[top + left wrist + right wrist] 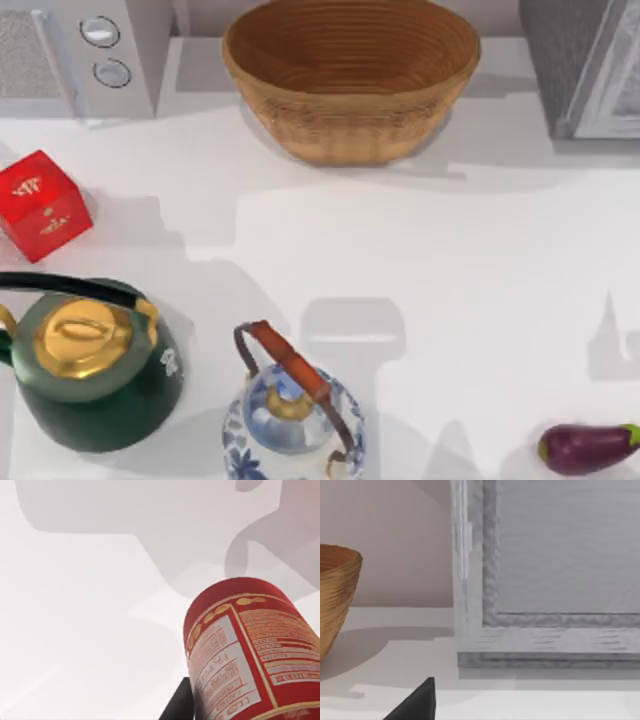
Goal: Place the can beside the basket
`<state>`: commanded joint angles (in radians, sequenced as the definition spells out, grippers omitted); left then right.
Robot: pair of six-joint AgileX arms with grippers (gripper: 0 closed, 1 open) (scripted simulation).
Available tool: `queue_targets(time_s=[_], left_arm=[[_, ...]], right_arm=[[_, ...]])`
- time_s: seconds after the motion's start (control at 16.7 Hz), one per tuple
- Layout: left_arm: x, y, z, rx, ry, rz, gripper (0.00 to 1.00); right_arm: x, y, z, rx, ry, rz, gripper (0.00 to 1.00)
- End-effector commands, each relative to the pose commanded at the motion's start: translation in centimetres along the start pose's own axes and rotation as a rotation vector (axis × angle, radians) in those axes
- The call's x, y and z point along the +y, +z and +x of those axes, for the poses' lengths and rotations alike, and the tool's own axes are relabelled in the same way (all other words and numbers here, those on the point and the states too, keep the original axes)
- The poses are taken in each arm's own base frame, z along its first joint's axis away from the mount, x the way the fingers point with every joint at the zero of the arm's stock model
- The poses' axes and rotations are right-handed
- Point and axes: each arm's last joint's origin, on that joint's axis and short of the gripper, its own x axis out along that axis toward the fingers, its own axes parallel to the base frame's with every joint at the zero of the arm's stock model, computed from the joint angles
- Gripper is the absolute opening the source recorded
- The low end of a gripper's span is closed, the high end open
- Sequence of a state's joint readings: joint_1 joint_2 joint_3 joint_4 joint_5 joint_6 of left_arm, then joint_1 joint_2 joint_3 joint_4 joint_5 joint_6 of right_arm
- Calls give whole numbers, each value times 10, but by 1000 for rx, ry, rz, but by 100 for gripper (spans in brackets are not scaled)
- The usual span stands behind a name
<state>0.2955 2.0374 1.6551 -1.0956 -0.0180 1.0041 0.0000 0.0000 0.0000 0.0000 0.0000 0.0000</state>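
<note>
In the left wrist view our left gripper [200,707] has the can [250,650] right up against it, one dark finger [177,705] pressed to the label side. We judge the jaws clamped on the can, which hangs above the white table [75,630] and casts a shadow on it — carried, not yet set down. The can's long axis runs away from the wrist and leans a little, its far end tipped toward the table.

To do this step well, we should bring the can over to the bare table just beside the basket [350,80], which sits at the back in the top view. We should square the axis to vertical before lowering, so the base lands flat, and keep it off the wicker wall.

In the right wrist view a dark fingertip [417,702] of our right gripper shows — we cannot tell its jaws. It faces the basket's rim [337,595] and a grey cabinet [545,580].
</note>
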Motion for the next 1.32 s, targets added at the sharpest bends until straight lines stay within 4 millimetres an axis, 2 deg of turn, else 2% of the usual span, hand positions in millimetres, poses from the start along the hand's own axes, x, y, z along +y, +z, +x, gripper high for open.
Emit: queue_targets(time_s=[0.24, 0.36, 0.48, 0.66, 0.9, 1.14, 1.32], left_arm=[[-20, 46, -44, -49, 55, -166, 0], [-42, 79, -55, -61, 42, -250, 0], [-72, 116, -57, -56, 11, -330, 0], [-132, 173, -52, -29, -35, -439, 0], [-232, 233, -41, 9, -69, -554, 0], [-334, 264, -26, 40, -81, -633, 0], [-392, 272, -14, 59, -78, -667, 0]], right_arm=[[0, 0, 0, 0, 0, 0, 100], [0, 0, 0, 0, 0, 0, 100], [0, 0, 0, 0, 0, 0, 100], [0, 0, 0, 0, 0, 0, 100], [0, 0, 0, 0, 0, 0, 100], [0, 0, 0, 0, 0, 0, 100], [0, 0, 0, 0, 0, 0, 100]])
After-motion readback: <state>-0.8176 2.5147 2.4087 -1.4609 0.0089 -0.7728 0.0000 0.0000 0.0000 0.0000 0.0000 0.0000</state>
